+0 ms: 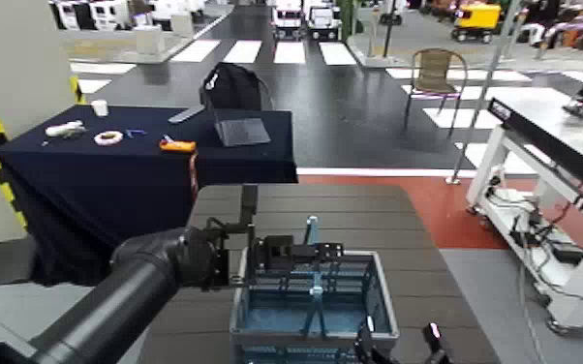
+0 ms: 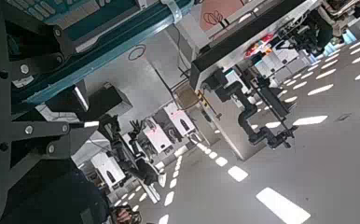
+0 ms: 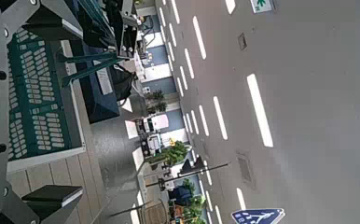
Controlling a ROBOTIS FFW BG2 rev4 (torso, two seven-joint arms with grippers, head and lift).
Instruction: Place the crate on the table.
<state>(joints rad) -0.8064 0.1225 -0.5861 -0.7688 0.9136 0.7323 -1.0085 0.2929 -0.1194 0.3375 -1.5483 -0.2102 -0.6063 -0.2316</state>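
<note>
The blue-grey slotted crate (image 1: 313,315) sits at the near end of the dark brown plank table (image 1: 353,208). Its base seems to rest on the planks. Its thin teal handle (image 1: 312,232) stands upright. My left gripper (image 1: 291,254) reaches in from the left and is at the crate's far rim, beside the handle. In the left wrist view, a teal bar (image 2: 103,47) runs close by my left gripper (image 2: 34,101). My right gripper (image 1: 399,341) is at the crate's near side. The right wrist view shows its fingers (image 3: 52,201) spread wide on either side of the crate's wall (image 3: 38,93), above the planks (image 3: 71,182).
A table draped in navy cloth (image 1: 111,184) stands behind on the left, with a laptop (image 1: 240,131) and small items. A white-framed workbench (image 1: 557,126) stands to the right, and a chair (image 1: 436,73) is farther back. Bare planks lie beyond and right of the crate.
</note>
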